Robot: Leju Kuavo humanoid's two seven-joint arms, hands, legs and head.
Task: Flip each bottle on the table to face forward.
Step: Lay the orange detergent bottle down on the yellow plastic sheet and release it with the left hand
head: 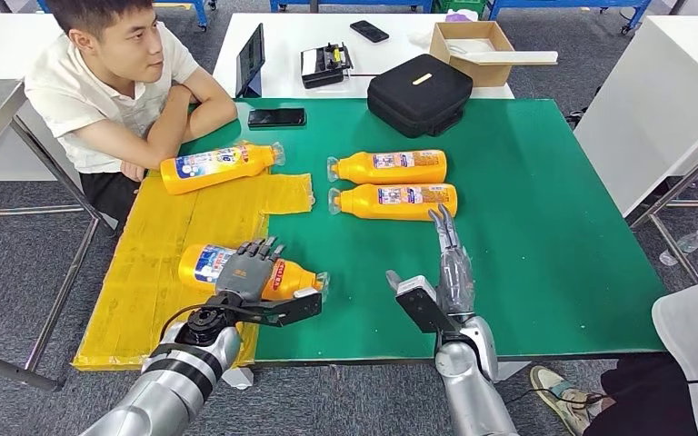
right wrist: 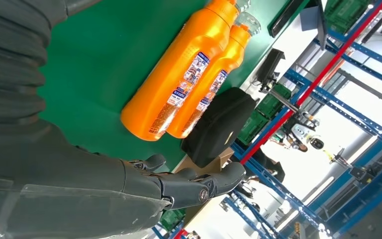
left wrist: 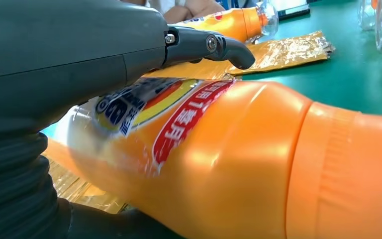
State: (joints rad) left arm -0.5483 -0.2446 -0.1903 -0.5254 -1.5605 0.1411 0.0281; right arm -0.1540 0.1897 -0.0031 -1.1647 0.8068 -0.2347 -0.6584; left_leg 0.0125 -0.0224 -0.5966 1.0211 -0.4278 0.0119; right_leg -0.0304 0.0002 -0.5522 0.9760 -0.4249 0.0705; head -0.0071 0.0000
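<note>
The setting was a robotics lab or workshop. A green-topped work table with a black equipment case stood on grey carpet among white benches carrying a tablet and a cardboard box (blue steel racking lined the room's edge), while a seated person watched.

green table with four orange bottles, yellow sheet, perhaps foil

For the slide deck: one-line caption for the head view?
Left hand over an orange bottle on the yellow sheet; right hand open.
</note>
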